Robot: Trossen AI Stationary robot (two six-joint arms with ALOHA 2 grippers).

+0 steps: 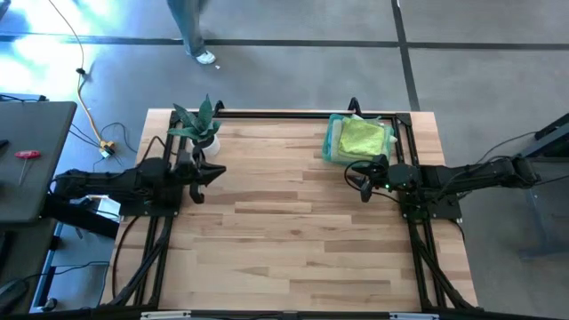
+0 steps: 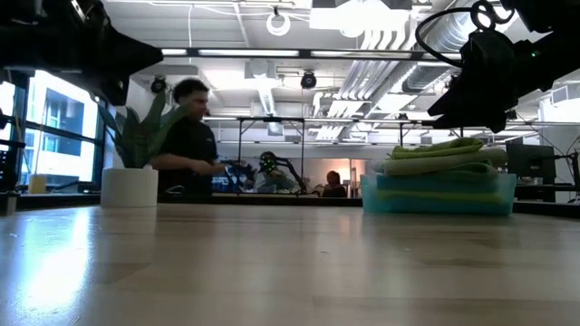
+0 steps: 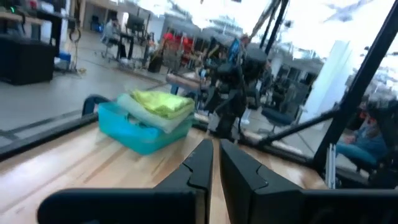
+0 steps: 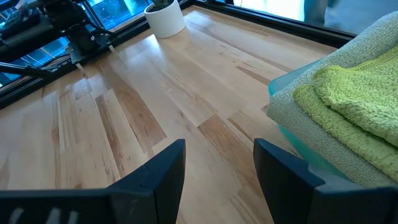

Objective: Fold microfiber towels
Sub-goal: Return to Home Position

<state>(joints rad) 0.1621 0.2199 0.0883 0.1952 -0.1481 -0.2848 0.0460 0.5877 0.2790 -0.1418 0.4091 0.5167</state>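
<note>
The right gripper [image 1: 360, 182] is hanging above the table with its fingers partly open and nothing between them. From it, the stack of folded microfiber towels [image 1: 359, 139] is lying just beyond, toward the far edge of the table and a little to the gripper's right, near but not touching. The low view is showing this gripper raised higher than the stack's top.

The lime green towel [image 4: 364, 93] is sitting on top, a pale sage one under it and a teal bin at the bottom. The stack is looking nearly square from above, so no long axis is standing out.

The left gripper [image 1: 207, 173] is moving well apart across the table, just beside the potted plant [image 1: 203, 132]. Its fingers are drawn together to a thin slit and are gripping nothing.

No loose towel is showing on the wooden table [image 1: 293, 240], so the folding is probably finished. The right arm is the nearer one, and any pull-back is likely turning on moving away from the stack's near edge without brushing it.
</note>
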